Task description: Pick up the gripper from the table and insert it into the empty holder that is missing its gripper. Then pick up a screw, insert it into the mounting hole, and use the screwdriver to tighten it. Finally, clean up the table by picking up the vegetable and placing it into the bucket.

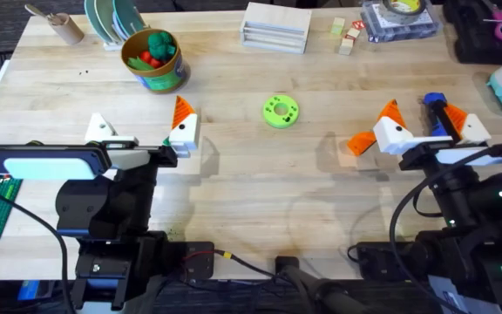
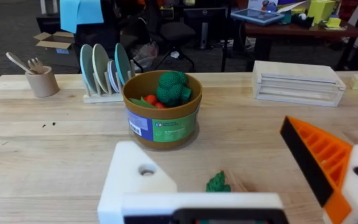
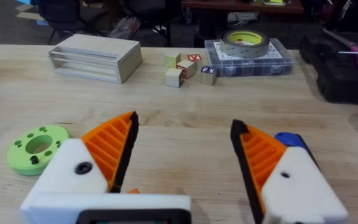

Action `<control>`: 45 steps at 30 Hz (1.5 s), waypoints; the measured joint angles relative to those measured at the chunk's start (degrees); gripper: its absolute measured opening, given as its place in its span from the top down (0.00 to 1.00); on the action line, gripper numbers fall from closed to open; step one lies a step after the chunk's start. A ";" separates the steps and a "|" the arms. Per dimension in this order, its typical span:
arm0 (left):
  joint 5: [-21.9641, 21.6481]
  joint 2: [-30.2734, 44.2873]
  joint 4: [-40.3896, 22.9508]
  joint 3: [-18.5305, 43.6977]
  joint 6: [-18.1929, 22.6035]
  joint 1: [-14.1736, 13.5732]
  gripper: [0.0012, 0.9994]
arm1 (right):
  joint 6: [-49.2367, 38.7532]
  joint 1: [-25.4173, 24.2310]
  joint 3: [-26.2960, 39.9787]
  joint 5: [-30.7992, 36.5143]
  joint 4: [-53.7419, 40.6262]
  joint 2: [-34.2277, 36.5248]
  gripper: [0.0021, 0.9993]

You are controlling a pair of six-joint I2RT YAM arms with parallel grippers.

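- My right gripper (image 3: 184, 124) is hanging with jaws apart, empty; the loose orange gripper (image 1: 360, 142) is lying on the table just beside its finger.
- My left gripper (image 2: 207, 140) is standing apart too, one finger bare.
- Risk I am judging: closing off-centre could knock the wedge away, and the blue screwdriver (image 1: 434, 106) is by the other finger.

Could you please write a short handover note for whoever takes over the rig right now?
Left gripper: open, empty, low over the table; one finger is a bare white block without an orange pad.
Right gripper: open, empty.
Orange ribbed plastic finger: on the table beside the right gripper.
Stubby blue screwdriver: on the table at the right gripper's other side.
Small green toy vegetable: on the table near the yellow-rimmed round bucket.
Done: apparently nothing. Left: insert finger, screw, tighten, bin vegetable.
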 joint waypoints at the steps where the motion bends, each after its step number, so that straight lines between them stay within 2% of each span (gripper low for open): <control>1: 0.00 -0.02 0.02 0.00 -0.02 0.00 0.01 | 0.00 0.00 0.00 0.00 -0.22 0.00 0.05; 14: 0.18 0.00 0.04 0.02 -0.03 0.00 0.01 | 0.00 0.00 0.02 -0.11 -0.13 0.00 0.05; 16: 0.92 0.00 -0.32 0.30 -0.07 0.00 0.01 | 0.00 0.00 0.81 -2.08 -1.40 0.00 0.05; 21: 1.38 0.00 -5.44 4.19 -0.24 0.00 0.01 | -0.02 0.00 6.67 -3.75 -10.74 0.11 0.05; 26: 1.53 0.60 -16.02 10.69 -0.24 0.00 0.01 | 0.00 0.00 16.65 -4.37 -21.11 1.30 0.05; 29: 1.55 3.79 -21.74 14.70 -0.24 0.00 0.01 | 0.00 0.00 22.69 -4.69 -26.63 3.17 0.05; 34: 1.55 12.28 -28.94 21.58 -0.26 0.00 0.01 | 0.02 0.00 28.53 -6.78 -29.83 6.53 0.05; 40: 1.77 24.82 -33.38 30.40 -0.24 0.00 0.01 | 1.45 0.02 31.32 -10.56 -29.99 9.60 0.05; 45: 1.97 37.33 -40.37 36.96 -0.24 0.00 0.01 | 4.84 0.02 32.25 -11.59 -31.35 11.96 0.05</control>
